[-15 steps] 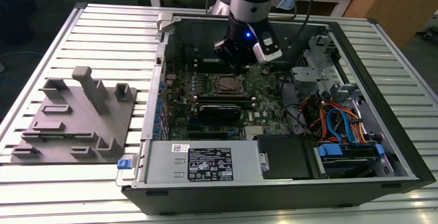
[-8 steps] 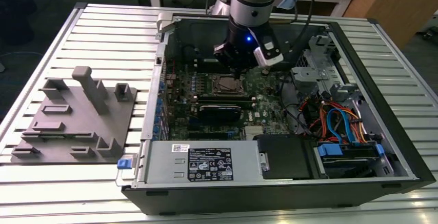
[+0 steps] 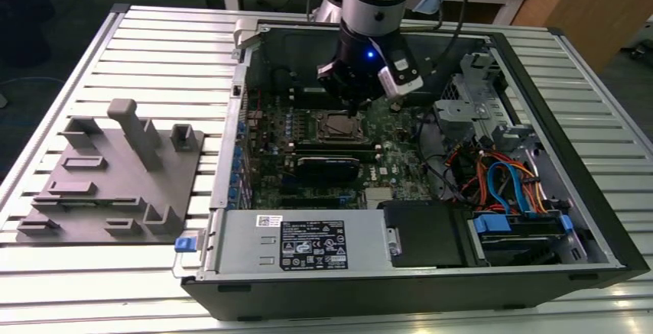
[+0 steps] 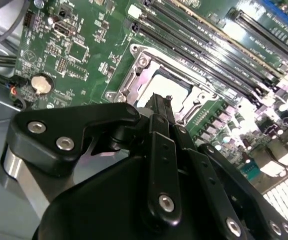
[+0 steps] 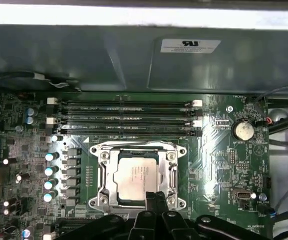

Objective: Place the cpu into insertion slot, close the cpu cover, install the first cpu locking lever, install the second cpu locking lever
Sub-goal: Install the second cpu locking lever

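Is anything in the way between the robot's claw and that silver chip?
Nothing visible is. The cpu already sits in the insertion slot, with the cpu cover framing it. The gripper hangs right at the slot's edge, with only open air between.

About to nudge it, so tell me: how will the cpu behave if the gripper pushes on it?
The cpu looks flat, rigid and metal-topped, so it probably won't flex or tip. It lies inside the cpu cover, which frames its edges, so sideways sliding seems unlikely. The gripper is at its edge; its smooth top may be slippery.
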Tool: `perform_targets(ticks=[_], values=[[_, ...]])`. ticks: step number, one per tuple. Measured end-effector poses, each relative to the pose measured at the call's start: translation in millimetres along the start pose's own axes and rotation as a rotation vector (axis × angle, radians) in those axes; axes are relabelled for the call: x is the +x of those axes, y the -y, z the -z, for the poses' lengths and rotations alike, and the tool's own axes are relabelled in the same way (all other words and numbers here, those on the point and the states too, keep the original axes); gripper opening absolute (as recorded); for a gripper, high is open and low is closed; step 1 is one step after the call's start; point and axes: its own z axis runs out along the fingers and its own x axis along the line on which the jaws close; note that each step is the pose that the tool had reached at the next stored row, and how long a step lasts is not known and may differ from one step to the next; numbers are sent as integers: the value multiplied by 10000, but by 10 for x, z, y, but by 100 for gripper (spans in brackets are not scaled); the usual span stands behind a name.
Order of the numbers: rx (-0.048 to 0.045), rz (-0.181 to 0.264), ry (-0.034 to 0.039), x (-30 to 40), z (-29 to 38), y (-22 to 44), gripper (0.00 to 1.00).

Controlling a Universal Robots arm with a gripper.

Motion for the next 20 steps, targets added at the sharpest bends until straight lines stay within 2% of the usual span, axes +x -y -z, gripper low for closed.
perform_targets(ticks=[3, 8, 9, 10, 13, 14, 20], values=[[-5, 10, -1, 30, 5, 27, 11], [-44, 16, -2, 117, 12, 108, 11], [-94, 14, -3, 131, 13, 123, 11], [-225, 15, -4, 140, 13, 132, 11], [-747, 7, -6, 155, 16, 161, 11], [-824, 6, -7, 159, 17, 180, 11], [-918, 4, -8, 184, 28, 355, 11]])
